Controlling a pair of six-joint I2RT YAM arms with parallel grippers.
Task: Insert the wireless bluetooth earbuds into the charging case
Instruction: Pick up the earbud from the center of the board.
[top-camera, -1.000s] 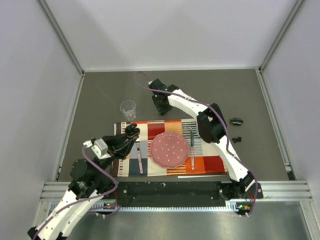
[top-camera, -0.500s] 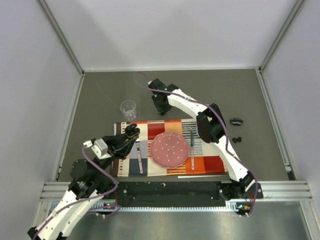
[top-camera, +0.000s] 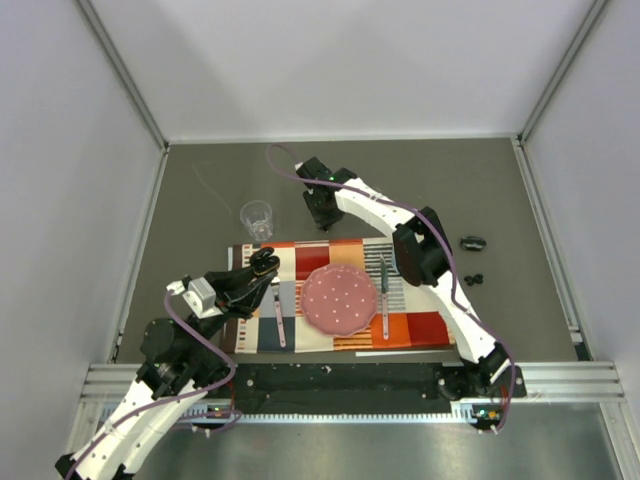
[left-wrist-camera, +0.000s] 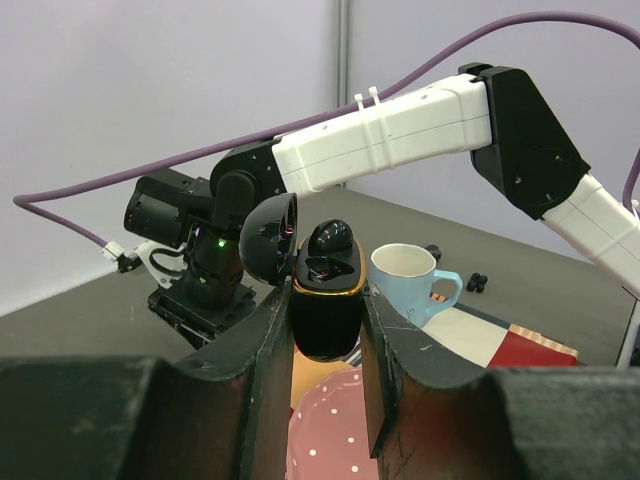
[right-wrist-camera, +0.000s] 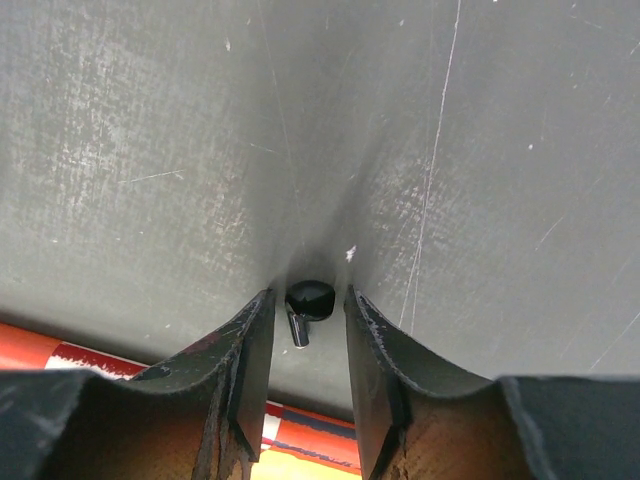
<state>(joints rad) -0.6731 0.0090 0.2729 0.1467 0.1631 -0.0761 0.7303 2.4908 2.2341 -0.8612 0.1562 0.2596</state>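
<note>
**Your left gripper (left-wrist-camera: 325, 305) is clamped on the small black pebble-shaped charging case (left-wrist-camera: 326, 335). Your right gripper (right-wrist-camera: 308, 305) straddles a tiny glossy black earbud (right-wrist-camera: 311, 297).**

The case stands upright between your left fingers (left-wrist-camera: 265, 350) with its hinged lid swung open. A second glossy black bud (left-wrist-camera: 330, 238) sits in its paler inside. Beyond those fingers you see the pale blue mug (left-wrist-camera: 405, 282), and below them the pink polka-dot plate (left-wrist-camera: 325, 445). On your right side the jaws stand at a narrow gap. The loose earbud lies on the scratched grey table (right-wrist-camera: 450, 150) right between the fingertips. The pads do not pinch it yet. On the near side of that gripper runs the edge of the striped red and orange placemat (right-wrist-camera: 295, 432).
</note>
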